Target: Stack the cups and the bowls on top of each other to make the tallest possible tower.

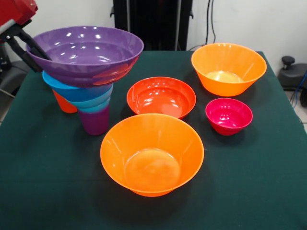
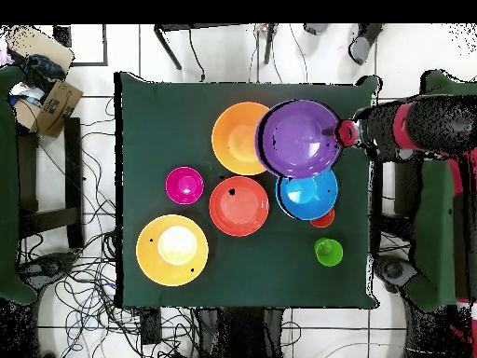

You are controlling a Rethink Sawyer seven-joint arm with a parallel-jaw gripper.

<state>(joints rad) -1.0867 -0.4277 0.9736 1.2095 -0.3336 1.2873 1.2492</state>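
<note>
Green tablecloth (image 1: 268, 191), pincer closed on the purple bowl's rim.

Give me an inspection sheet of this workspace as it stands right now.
Surface: green tablecloth, flat, no spills seen.
Job's things: purple bowl held tilted in the air near the stacked blue bowl, teal bowl and purple cup; near orange bowl, far orange bowl, red-orange bowl, magenta bowl, orange cup, green cup all loose.
Clutter: nothing seen.
Grippers: gripper astride the purple bowl's rim, apparently clamped.
Cables: tangled cables on the floor.
Surroundings: cardboard box beside the table.
</note>
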